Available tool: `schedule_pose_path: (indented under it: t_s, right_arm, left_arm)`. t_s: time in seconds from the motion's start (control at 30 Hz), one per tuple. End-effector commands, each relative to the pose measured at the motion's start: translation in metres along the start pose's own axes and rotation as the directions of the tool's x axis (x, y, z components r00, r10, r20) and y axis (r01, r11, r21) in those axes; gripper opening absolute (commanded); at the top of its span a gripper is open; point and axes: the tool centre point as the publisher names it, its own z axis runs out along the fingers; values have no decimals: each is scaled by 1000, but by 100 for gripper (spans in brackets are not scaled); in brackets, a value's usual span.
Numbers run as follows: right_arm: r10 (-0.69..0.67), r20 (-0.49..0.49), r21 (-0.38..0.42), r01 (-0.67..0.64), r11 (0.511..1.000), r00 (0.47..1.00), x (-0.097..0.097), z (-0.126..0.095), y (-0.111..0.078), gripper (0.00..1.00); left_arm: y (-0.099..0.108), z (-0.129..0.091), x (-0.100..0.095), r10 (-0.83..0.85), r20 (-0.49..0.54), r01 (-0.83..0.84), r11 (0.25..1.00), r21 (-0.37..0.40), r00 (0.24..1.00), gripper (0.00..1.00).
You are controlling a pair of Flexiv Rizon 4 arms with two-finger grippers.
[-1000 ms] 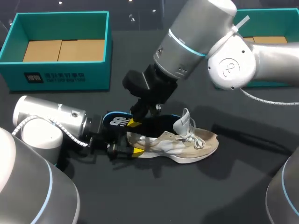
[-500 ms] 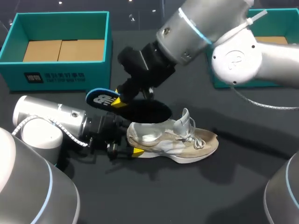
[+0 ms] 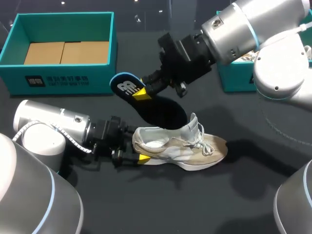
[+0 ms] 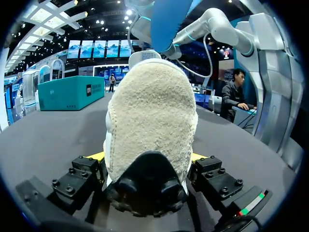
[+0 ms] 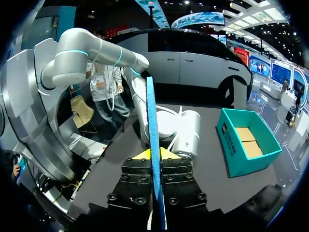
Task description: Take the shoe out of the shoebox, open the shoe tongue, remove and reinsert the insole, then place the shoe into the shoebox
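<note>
Both clenched: right gripper (image 3: 141,92) pinches the insole (image 3: 161,109) above the shoe (image 3: 195,148); left gripper (image 4: 148,157) apparently clamps its heel.

You're looking at: 2 beige sneakers (image 3: 183,148) | 1 blue-edged insole (image 3: 146,101) | 2 teal shoeboxes (image 3: 63,78) (image 3: 236,80) | 2 robot arms (image 3: 48,126) (image 3: 234,29)

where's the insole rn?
Head view, centre: the insole is out of the shoe, pinched near its heel end by the right gripper and held just above and behind the shoe's opening, right of the shoebox.
</note>
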Motion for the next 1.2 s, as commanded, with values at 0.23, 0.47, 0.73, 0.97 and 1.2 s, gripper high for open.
schedule_pose_path:
  t_s: [0.23, 0.47, 0.73, 0.97, 1.2]
  right_arm:
    - [158, -17, -142, -159, 977, 987, 20, -39, 7, 0]
    - [243, -75, -266, -254, 930, 967, 40, -61, 14, 0]
    - [322, -41, -233, -323, 918, 946, 48, -70, 15, 0]
    - [322, -41, -233, -323, 918, 946, 48, -70, 15, 0]
    - [423, -2, -349, -397, 849, 906, 60, -85, 5, 0]
  left_arm:
    - [3, -2, 1, 0, 1, 0, 1000, 0, 1000, 0]
    - [3, -2, 1, 0, 1, 0, 1000, 0, 1000, 0]
    - [3, -2, 1, 0, 1, 0, 1000, 0, 1000, 0]
    - [3, -2, 1, 0, 1, 0, 1000, 0, 1000, 0]
    - [3, -2, 1, 0, 1, 0, 1000, 0, 1000, 0]
